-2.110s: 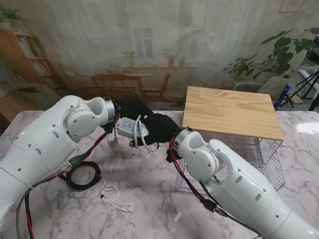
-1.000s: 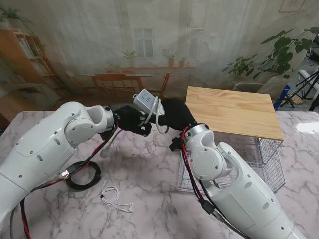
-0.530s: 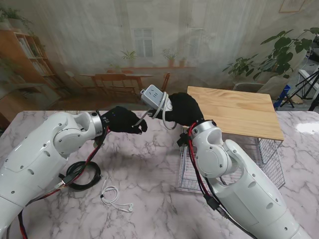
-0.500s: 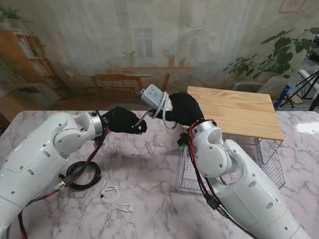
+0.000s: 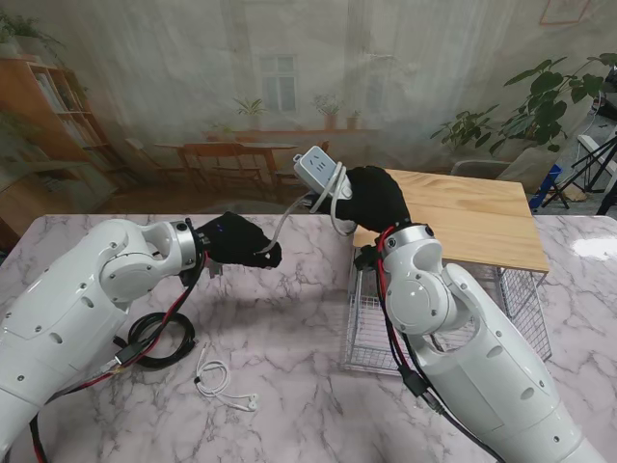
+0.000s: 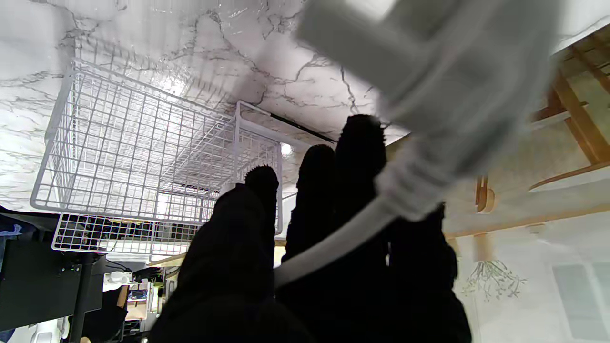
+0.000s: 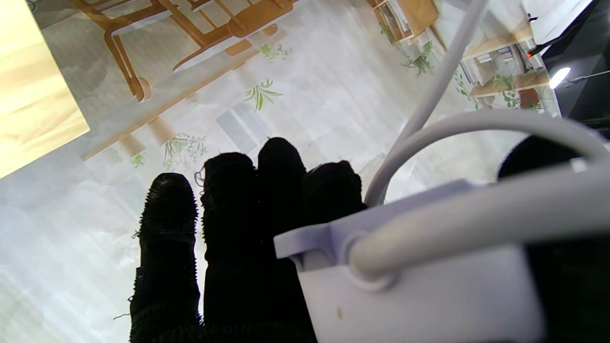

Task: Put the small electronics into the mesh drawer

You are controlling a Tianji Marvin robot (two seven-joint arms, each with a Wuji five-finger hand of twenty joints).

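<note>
stand view: our right hand is raised above the marble bench, its black-gloved fingers clamped on a white power strip — the strip is tilted, held in the air near the left corner of the wooden top that covers the mesh drawer. the strip's white cord loops beside the right hand and runs down to our left hand, whose fingers are closed around it; the left wrist view shows the cord lying across the gloved fingers. the mesh drawer is pulled out toward us, its wire basket showing nothing inside where visible. on the bench nearer to me, at left, lie a coiled black cable and a small white earphone cable, just apart from each other — both outside the drawer.
</note>
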